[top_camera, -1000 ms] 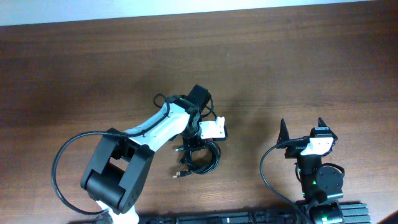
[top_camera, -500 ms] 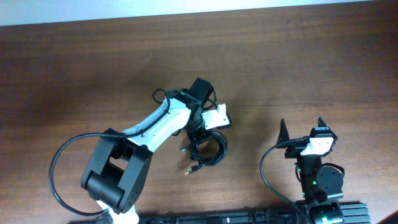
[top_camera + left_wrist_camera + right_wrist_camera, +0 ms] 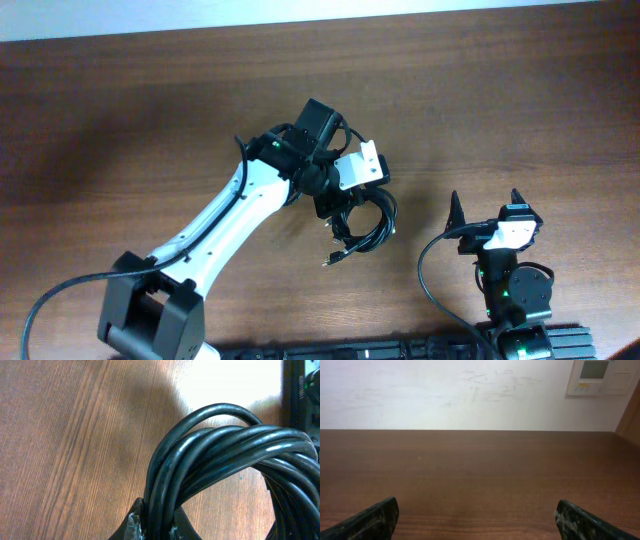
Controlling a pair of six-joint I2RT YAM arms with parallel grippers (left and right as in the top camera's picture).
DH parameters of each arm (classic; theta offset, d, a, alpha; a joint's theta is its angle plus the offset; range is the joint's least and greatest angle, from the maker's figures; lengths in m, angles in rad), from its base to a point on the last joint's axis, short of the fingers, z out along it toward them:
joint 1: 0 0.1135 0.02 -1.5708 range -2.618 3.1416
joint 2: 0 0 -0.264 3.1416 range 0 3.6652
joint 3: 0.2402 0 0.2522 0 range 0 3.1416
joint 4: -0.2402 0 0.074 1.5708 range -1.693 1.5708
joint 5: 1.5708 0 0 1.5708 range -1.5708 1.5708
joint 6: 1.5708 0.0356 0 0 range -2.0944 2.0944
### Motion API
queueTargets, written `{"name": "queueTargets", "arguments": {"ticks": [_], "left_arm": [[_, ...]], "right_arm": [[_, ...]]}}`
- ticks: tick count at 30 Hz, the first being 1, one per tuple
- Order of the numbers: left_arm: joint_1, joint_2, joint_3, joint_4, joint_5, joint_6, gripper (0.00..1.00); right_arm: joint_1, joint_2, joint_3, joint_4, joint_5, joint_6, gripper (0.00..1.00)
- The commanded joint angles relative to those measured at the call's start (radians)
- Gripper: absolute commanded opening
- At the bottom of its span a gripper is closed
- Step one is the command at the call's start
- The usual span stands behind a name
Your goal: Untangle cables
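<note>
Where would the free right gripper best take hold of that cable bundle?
Probably on the outer curve of the cables, coming in from the right. The left gripper pinches the coil's opposite edge, so that arc hangs bare and faces the open right gripper.

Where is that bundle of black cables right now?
In the overhead view, the cables sit near the centre, pinched in the left gripper, with the open right gripper off to their right.

we see the left pincer carry the cables rightward along the worktop, arm stretching out.
</note>
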Motion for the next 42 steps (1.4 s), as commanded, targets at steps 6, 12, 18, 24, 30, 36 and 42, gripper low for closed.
{"name": "queueTargets", "arguments": {"ticks": [6, 12, 18, 24, 30, 36, 42], "left_arm": [[-0.005, -0.069, 0.027, 0.059, 0.066, 0.013, 0.00], [-0.005, -0.072, 0.027, 0.181, 0.066, 0.013, 0.00], [-0.005, -0.072, 0.027, 0.326, 0.067, 0.013, 0.00], [-0.005, -0.072, 0.027, 0.398, 0.094, 0.013, 0.00], [-0.005, -0.072, 0.027, 0.450, 0.334, 0.013, 0.00], [0.005, -0.084, 0.027, 0.442, 0.531, 0.013, 0.00], [0.071, -0.107, 0.027, 0.390, 0.690, 0.013, 0.00]], "right_arm": [[-0.007, -0.011, -0.005, 0.024, 0.015, 0.006, 0.99], [-0.007, -0.010, 0.036, 0.164, -0.047, 0.113, 0.99], [-0.008, 0.005, 0.244, -0.179, -0.071, 0.174, 0.99], [-0.008, 0.092, 0.501, -0.448, -0.076, 0.174, 0.99], [-0.008, 0.284, 0.780, -0.660, -0.153, 0.203, 0.99], [-0.008, 0.501, 0.966, -0.737, -0.393, 0.226, 0.99], [-0.008, 0.597, 0.991, -0.722, -0.472, 0.228, 0.99]]}}
